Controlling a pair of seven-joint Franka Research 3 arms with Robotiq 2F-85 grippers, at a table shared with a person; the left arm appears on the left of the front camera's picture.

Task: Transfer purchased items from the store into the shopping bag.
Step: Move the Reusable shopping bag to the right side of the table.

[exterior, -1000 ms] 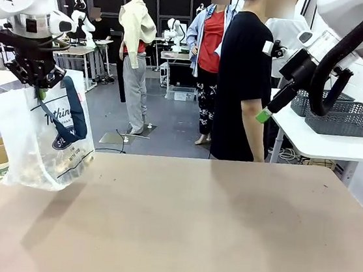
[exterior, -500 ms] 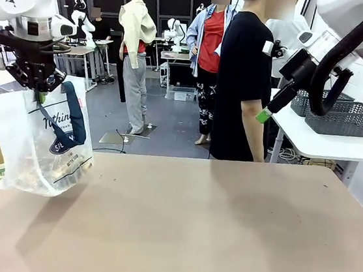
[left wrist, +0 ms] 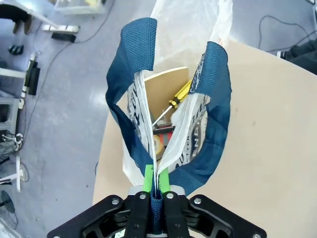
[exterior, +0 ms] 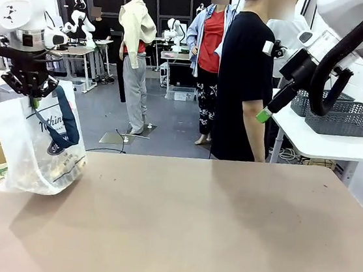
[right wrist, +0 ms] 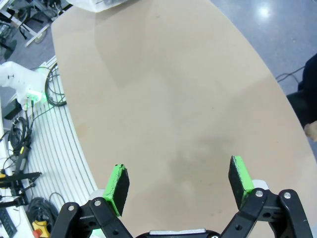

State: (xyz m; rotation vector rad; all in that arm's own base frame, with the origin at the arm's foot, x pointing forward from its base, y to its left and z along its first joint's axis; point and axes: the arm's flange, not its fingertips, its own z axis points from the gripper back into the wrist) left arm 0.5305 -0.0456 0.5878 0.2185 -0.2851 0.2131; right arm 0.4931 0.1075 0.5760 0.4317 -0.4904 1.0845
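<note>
1. The left gripper (left wrist: 157, 184) was clamped tight on the bag's (exterior: 38, 152) blue handles (left wrist: 218, 94).
2. The bag hung straight below it, its bottom at the table's (exterior: 210, 231) left edge, items (left wrist: 171, 111) inside.
3. The right gripper (right wrist: 179, 183) gaped wide, empty, well apart.

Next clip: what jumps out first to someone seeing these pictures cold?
The translucent whitish plastic shopping bag with navy strap handles hangs at the table's left edge from the left gripper, shut on the straps. Inside the bag, a flat tan cardboard pack and a yellow-handled stick show. The right gripper hovers open above the bare brown table.
</note>
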